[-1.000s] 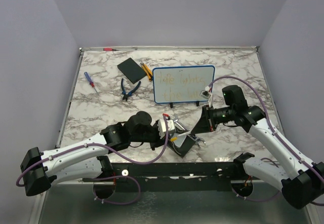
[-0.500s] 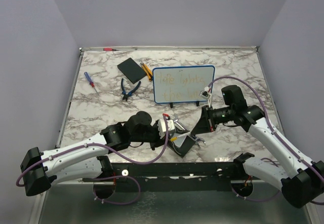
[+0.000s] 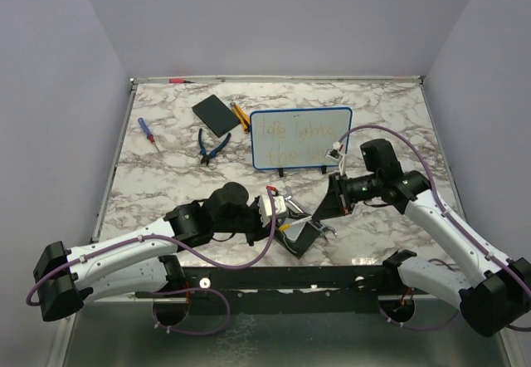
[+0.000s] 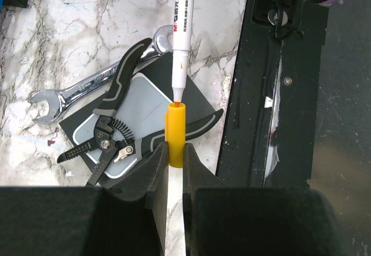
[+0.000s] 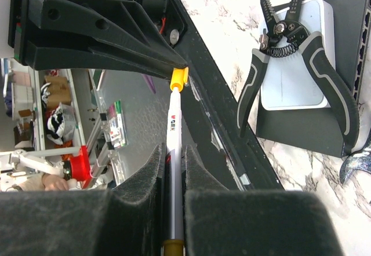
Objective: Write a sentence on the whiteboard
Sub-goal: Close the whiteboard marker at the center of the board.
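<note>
I have the left gripper (image 4: pixel 175 154) clenched on the yellow cap (image 4: pixel 175 133) and the right gripper (image 5: pixel 172 158) clamped round the marker (image 5: pixel 174 130). The marker's orange tip sits right at the cap's mouth, with its long axis in line with the cap. The whiteboard (image 3: pixel 264 158) stands upright well beyond the cap, and the sentence (image 3: pixel 299 132) on it runs in 2 faint lines. The right arm is nearer to it, but I judge the next move to be a straight push along that axis to seat the cap.

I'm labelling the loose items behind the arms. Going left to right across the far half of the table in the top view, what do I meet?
Screwdriver → black square pad → whiteboard.
</note>
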Robot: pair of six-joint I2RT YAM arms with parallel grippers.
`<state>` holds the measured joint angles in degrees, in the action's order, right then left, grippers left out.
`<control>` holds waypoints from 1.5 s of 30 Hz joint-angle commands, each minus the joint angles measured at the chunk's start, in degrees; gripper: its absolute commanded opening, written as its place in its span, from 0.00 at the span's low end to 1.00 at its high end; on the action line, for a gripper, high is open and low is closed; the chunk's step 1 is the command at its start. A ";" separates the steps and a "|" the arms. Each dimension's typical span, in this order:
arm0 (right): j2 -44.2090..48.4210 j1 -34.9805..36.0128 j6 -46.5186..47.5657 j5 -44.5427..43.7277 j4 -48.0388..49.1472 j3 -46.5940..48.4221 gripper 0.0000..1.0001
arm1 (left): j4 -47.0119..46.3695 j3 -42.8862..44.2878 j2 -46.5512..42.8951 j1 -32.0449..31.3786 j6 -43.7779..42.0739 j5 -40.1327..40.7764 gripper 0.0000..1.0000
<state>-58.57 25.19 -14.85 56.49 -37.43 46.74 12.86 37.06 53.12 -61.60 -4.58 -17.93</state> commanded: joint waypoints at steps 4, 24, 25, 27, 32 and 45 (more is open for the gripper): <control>-1.26 1.08 0.94 1.54 -1.10 0.02 0.00 | -0.03 0.27 -0.15 -0.26 -1.13 0.90 0.00; -5.64 3.31 -0.18 4.42 2.98 -0.03 0.00 | -0.77 0.15 -1.21 -0.27 -1.64 0.42 0.00; -5.94 3.48 -0.29 4.51 3.37 -0.01 0.01 | -0.82 0.25 -1.18 -0.27 -1.58 0.36 0.00; -6.39 3.86 -0.78 4.69 4.30 -0.01 0.01 | -0.83 0.32 -1.17 -0.32 -1.50 0.56 0.00; -7.45 5.54 -2.35 4.25 6.95 -0.07 0.01 | -1.16 0.60 -1.70 -0.27 -0.96 2.50 0.00; -10.31 11.12 -7.21 3.41 15.19 -1.05 0.01 | -2.21 0.67 -3.54 -0.32 0.95 6.22 0.00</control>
<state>-68.23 33.63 -18.79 57.23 -26.41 46.68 16.43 37.06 50.94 -61.65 -3.97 -15.29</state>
